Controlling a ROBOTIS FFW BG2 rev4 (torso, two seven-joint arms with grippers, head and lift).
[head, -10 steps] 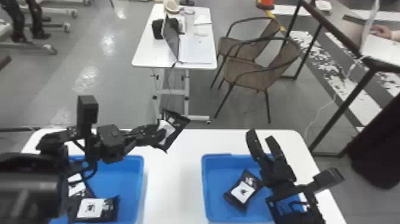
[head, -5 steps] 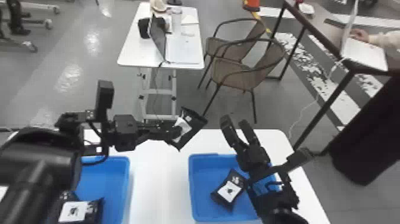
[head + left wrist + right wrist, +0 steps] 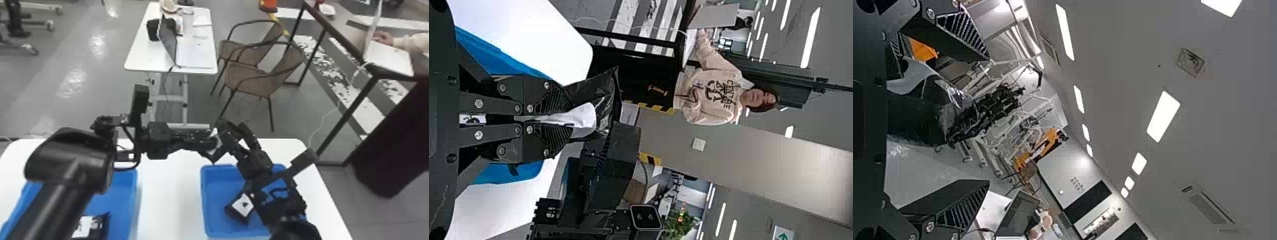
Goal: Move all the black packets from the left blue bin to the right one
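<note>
In the head view my left gripper (image 3: 209, 144) is shut on a black packet (image 3: 214, 155) with a white label, above the table's far edge between the bins. Beside it my right gripper (image 3: 232, 127) has its fingers apart. The left wrist view shows the packet (image 3: 608, 102) pinched by the left gripper (image 3: 561, 118). In the right wrist view the packet (image 3: 918, 119) lies between the spread fingers of the right gripper (image 3: 984, 117). The left blue bin (image 3: 133, 194) holds a packet (image 3: 92, 226), partly behind the left arm. Another packet (image 3: 241, 206) is in the right blue bin (image 3: 206, 201).
Both bins stand on a white table (image 3: 166, 191), with a bare strip between them. The left forearm (image 3: 63, 178) crosses over the left bin, and the right arm (image 3: 277, 194) covers part of the right bin. Chairs (image 3: 249, 76) stand beyond the table.
My left gripper has gone right with its packet. The right gripper has come left to meet it, its fingers now around the packet. The head view has also shifted.
</note>
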